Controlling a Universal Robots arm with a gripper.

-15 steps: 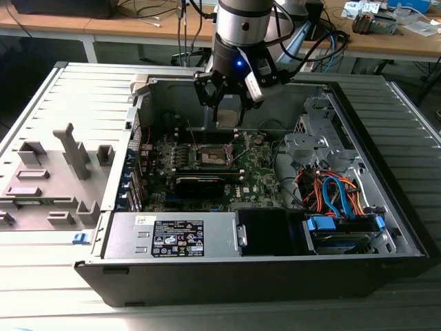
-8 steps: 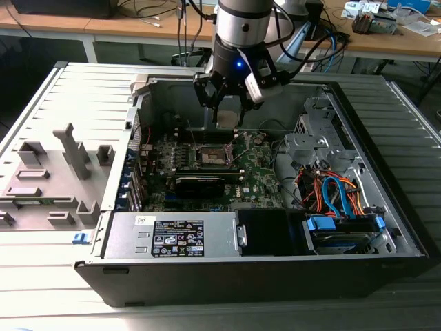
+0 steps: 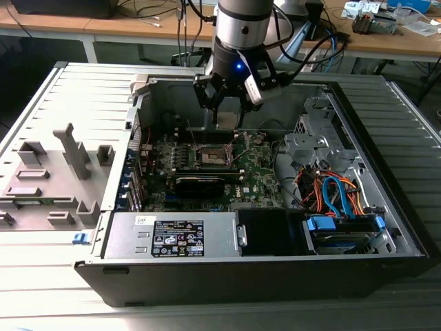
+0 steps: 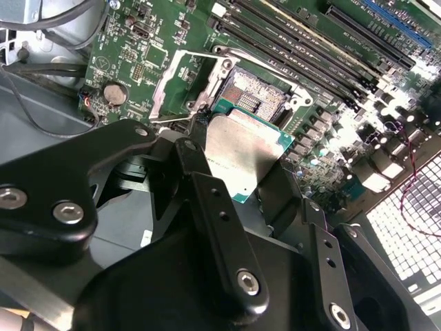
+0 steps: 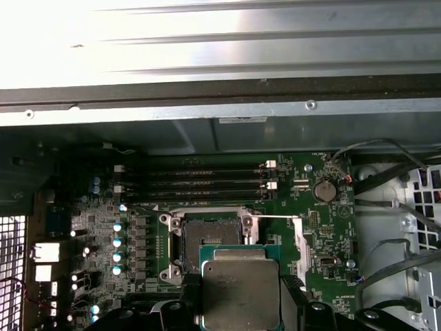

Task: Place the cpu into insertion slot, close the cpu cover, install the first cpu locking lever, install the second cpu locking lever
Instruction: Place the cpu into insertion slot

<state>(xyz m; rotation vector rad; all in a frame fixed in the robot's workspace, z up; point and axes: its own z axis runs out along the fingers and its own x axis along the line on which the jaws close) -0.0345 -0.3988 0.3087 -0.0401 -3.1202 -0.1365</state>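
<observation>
Grips the cpu (image 4: pixel 244 155) between two black fingers (image 4: pixel 207 200), shut against two opposite edges of the chip. Leaves the silvery metal top bare in both wrist views, with a strip of green rim showing along one side. Holds it flat, metal side toward the wrist.

Hangs inside the open computer case (image 3: pixel 386 172) in the exterior view, above the green motherboard (image 3: pixel 258 172), which carries the insertion slot (image 3: pixel 213 156). Keeps the chip out of that slot: not seated, the dark centre open to sight in both wrist views. Overlaps only the slot's near rim in the second wrist view (how high above it, hard to judge from there).

Finds the cpu cover (image 4: pixel 172 83) swung open and off the slot, on the side of the round coin battery (image 4: pixel 114 93). Finds long black memory slots (image 5: pixel 200 183) on the far side of the insertion slot from the chip.

Elsewhere in the exterior view: a grey power supply (image 3: pixel 172 238) along the case's near wall, a bundle of blue and orange cables (image 3: pixel 337 193) toward the exterior view's right, and grey fixture blocks (image 3: pixel 69 158) on the ribbed counter (image 3: pixel 41 276) at the exterior view's left.
</observation>
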